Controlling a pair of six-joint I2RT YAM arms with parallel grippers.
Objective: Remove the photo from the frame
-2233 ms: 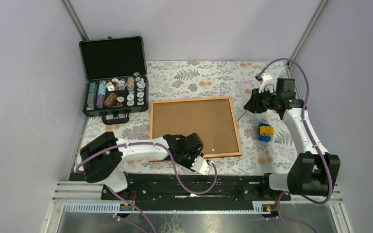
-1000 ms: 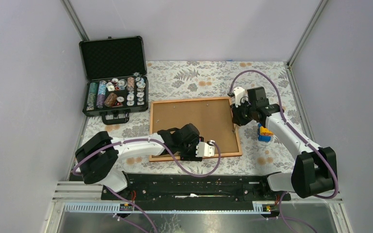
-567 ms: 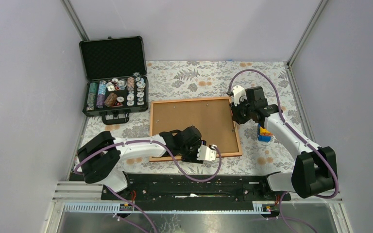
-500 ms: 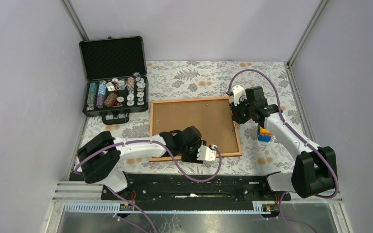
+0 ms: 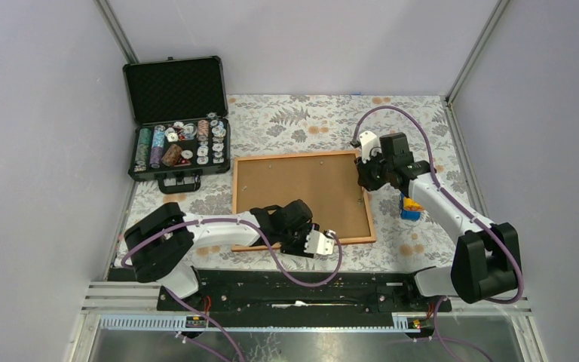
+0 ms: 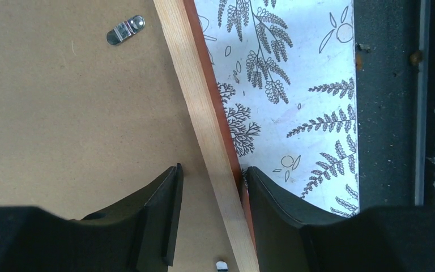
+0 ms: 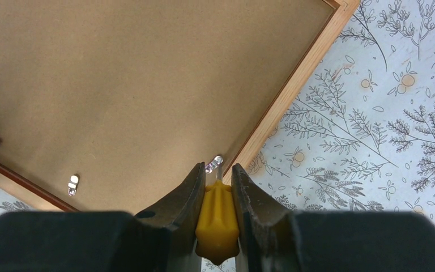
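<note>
Since swinging in to the back-up frame (image 5: pixel 301 197), long axis left-right, clenches yellow tool (image 7: pixel 217 226) in right fingers (image 7: pixel 184 196), with left fingers (image 6: pixel 274 209) released astride its near edge.

1 overhead view, 2 close wrist views above frame (image 5: pixel 301 197)

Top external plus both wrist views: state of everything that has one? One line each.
frame: face down, brown back up, lying flat.
photo: hidden, not visible.
left gripper: open, straddling the frame's near rail.
right gripper: shut on yellow-handled tool.
clip: tool's tip at it; turned or not, cannot tell.
case: open, lid up, chips inside.
</note>
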